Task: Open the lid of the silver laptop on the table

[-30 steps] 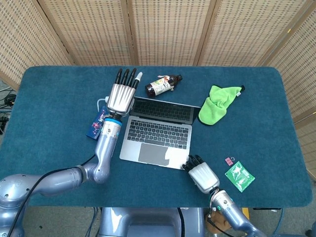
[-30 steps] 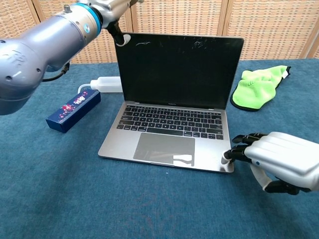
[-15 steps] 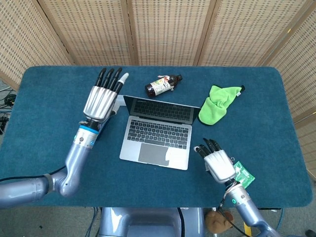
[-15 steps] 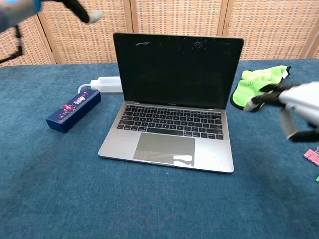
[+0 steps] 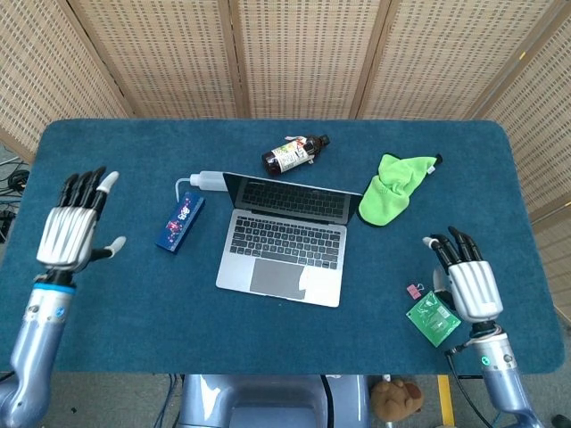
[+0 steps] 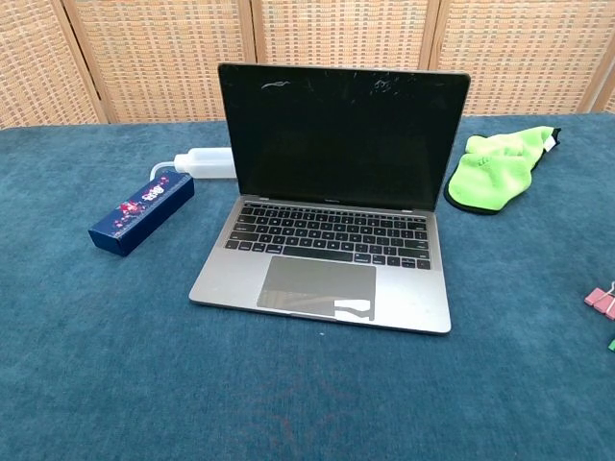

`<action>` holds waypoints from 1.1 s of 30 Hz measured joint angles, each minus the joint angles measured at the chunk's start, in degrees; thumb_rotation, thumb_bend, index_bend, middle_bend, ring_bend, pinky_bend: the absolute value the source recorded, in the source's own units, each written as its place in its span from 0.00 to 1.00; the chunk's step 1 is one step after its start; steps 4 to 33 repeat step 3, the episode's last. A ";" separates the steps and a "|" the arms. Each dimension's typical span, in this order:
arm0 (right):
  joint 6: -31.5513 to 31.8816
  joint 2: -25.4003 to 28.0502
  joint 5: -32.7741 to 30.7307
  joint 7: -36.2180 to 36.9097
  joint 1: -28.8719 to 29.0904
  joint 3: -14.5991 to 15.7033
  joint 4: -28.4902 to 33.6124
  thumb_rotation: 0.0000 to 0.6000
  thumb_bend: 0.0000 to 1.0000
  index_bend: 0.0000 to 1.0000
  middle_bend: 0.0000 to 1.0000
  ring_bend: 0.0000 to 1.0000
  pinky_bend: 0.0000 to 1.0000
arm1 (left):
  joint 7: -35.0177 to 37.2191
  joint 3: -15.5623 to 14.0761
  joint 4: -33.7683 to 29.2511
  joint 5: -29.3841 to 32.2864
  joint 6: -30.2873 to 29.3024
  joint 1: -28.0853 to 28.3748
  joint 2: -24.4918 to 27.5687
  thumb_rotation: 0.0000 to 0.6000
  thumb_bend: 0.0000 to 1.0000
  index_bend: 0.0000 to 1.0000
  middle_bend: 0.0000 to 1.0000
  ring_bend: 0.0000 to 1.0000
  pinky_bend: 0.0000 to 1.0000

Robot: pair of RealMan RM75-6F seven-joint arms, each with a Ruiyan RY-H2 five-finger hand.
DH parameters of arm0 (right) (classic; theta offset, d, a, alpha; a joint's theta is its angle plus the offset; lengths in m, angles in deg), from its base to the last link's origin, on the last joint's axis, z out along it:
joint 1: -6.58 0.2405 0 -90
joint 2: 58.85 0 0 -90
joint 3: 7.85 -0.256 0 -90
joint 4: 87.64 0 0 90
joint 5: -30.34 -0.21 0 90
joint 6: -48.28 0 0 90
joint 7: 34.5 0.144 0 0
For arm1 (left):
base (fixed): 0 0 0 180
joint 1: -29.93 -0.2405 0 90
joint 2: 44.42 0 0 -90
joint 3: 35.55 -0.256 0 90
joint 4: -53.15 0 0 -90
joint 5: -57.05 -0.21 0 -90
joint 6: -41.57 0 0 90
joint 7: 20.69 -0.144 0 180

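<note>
in the head view, the silver laptop (image 5: 287,243) is seen near the middle of the blue table (image 5: 107,160), its lid raised and its keyboard exposed. a white squeeze bottle (image 5: 202,181) is laid just behind its left rear corner, and a blue box (image 5: 179,222) is set a little further left. a dark bottle (image 5: 295,152) is laid on its side behind the lid, and a green cloth (image 5: 393,188) is spread just beside the right rear corner. near the front right edge a green packet (image 5: 432,318) and a small pink clip (image 5: 414,290) are found. the left hand (image 5: 71,230) is held over the far left edge, fingers spread, nothing gripped. the right hand (image 5: 467,281) is held at the right front, fingers apart and empty, just beside the packet. wide bare cloth is left between the right hand and the laptop, and the blue box lies between the left hand and the laptop.

in the chest view, the laptop (image 6: 336,202) is shown with its dark screen upright. the box (image 6: 142,213) and squeeze bottle (image 6: 204,162) are placed to its left, the green cloth (image 6: 502,170) to its right, and the pink clip (image 6: 602,299) at the right border. no hand is shown here.
</note>
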 measured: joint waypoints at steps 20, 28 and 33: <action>1.97 0.98 0.92 0.65 -1.91 0.75 2.49 1.00 0.15 0.08 0.03 0.00 0.08 | 1.68 -3.44 -3.19 -1.44 -2.60 -4.67 1.73 1.00 0.13 0.00 0.00 0.00 0.00; 1.97 0.98 0.92 0.65 -1.91 0.75 2.49 1.00 0.15 0.08 0.03 0.00 0.08 | 1.68 -3.44 -3.19 -1.44 -2.60 -4.67 1.73 1.00 0.13 0.00 0.00 0.00 0.00; 1.97 0.98 0.92 0.65 -1.91 0.75 2.49 1.00 0.15 0.08 0.03 0.00 0.08 | 1.68 -3.44 -3.19 -1.44 -2.60 -4.67 1.73 1.00 0.13 0.00 0.00 0.00 0.00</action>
